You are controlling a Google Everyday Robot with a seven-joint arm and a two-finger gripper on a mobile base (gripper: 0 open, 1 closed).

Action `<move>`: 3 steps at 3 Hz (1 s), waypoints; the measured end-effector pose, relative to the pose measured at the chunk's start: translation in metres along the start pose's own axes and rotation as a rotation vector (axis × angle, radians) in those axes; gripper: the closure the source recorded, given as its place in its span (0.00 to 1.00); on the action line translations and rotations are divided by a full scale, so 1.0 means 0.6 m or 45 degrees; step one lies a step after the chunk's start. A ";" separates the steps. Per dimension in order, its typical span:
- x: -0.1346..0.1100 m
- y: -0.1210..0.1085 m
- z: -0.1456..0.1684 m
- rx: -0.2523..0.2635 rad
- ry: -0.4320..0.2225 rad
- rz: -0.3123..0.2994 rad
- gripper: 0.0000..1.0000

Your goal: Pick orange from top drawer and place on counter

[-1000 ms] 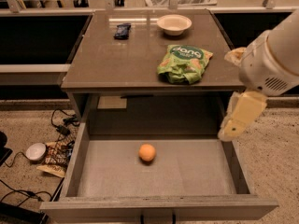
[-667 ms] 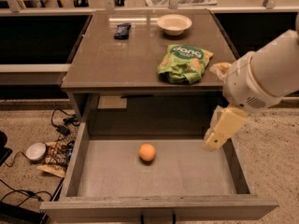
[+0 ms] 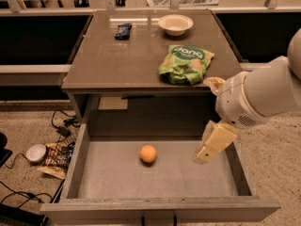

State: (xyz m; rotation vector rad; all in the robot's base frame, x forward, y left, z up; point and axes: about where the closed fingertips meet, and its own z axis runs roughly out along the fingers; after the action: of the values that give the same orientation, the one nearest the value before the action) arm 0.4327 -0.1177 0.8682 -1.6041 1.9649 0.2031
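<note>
The counter (image 3: 122, 60) spans the cabinet top, and its front-left stretch holds nothing, which looks like the natural landing spot for the fruit. Below its front edge the top drawer (image 3: 75, 159) stands pulled well out, so its plain grey floor is open from above for a reach. The robot's white arm (image 3: 256, 95) comes in past the counter's front-right corner, angling the gripper (image 3: 212, 145) down over the drawer's right half, near the right wall and apart from the fruit; whether it is spread or pressed together I cannot tell. A crumpled green bag (image 3: 186, 64) lies near the counter's front-right edge, a pale bowl (image 3: 175, 24) near the back edge, and a dark packet (image 3: 123, 30) toward the back-left. The orange (image 3: 148, 153) rests alone on the drawer floor, about mid-width below the counter's front edge. It is small, round, smooth and evenly coloured, and likely to roll if nudged.
</note>
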 end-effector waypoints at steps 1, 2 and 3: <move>-0.007 0.018 0.037 -0.043 0.002 -0.014 0.00; -0.023 0.059 0.120 -0.116 0.020 -0.043 0.00; -0.031 0.091 0.213 -0.179 0.024 -0.030 0.00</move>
State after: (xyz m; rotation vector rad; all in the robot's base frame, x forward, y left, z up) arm 0.4275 -0.0282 0.7606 -1.7223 1.9829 0.3239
